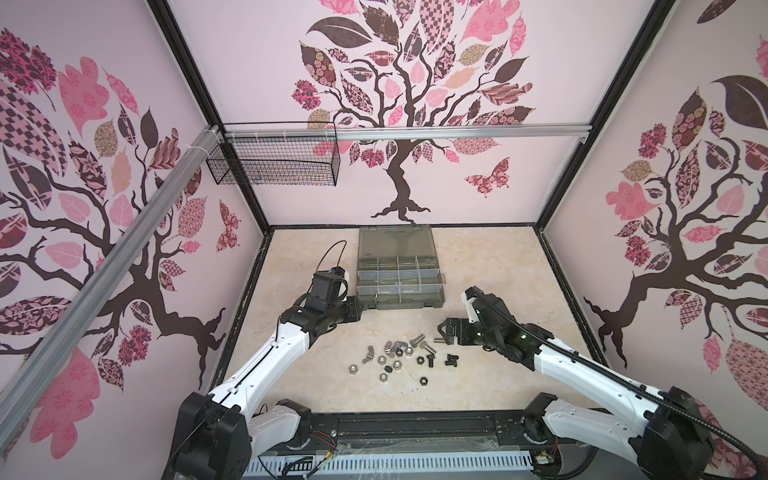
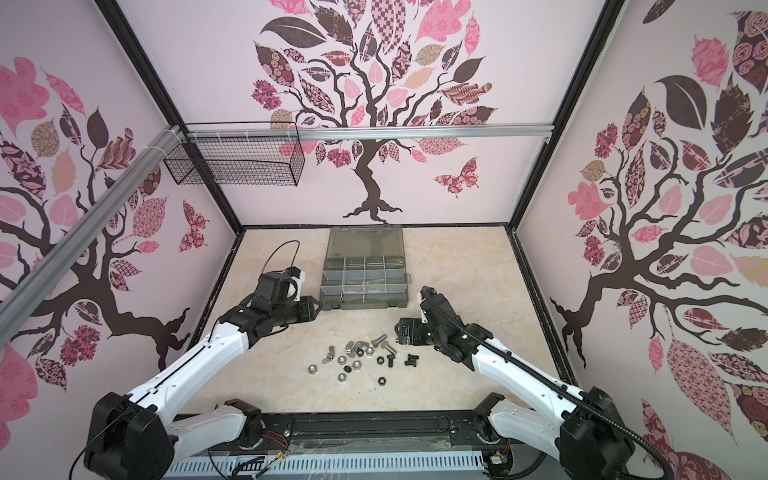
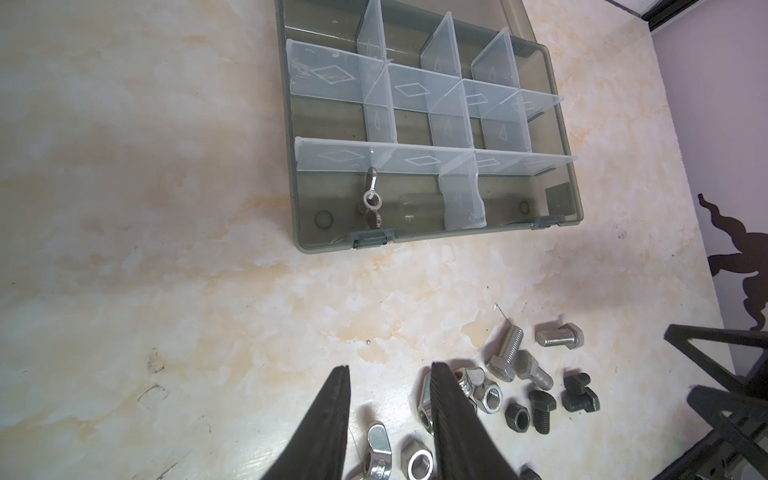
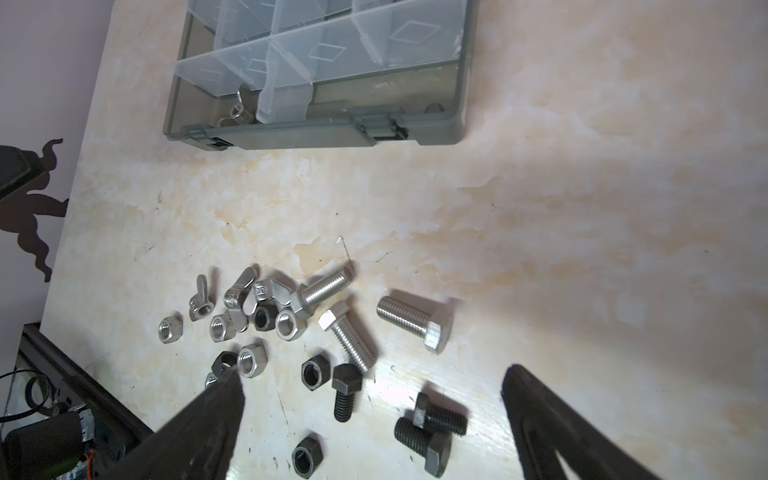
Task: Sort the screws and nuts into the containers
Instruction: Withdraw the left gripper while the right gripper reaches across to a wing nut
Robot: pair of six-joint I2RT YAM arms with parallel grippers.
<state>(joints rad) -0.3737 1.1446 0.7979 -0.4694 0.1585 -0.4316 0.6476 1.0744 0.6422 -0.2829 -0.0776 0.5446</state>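
Observation:
The smoky-grey organiser case (image 1: 409, 306) lies open at the back of the table, its containers split by clear dividers. One silver wing nut (image 3: 371, 199) lies in the near-left container. Loose screws and nuts (image 1: 399, 353) lie in a pile in front of the case: silver screws (image 4: 409, 322), black screws (image 4: 440, 415), silver hex nuts (image 4: 168, 330), black hex nuts (image 4: 316, 374) and wing nuts (image 4: 199, 303). My left gripper (image 3: 388, 368) hovers open and empty by the case's near-left corner, at the pile's far-left edge. My right gripper (image 4: 374, 374) stands wide open over the pile's right side, above the black screws.
The case's flat lid (image 1: 395, 241) lies folded back toward the rear wall. A black wire mesh basket (image 1: 274, 160) hangs high on the back-left rail. The arms' black base rail (image 1: 415, 432) runs along the table's front edge.

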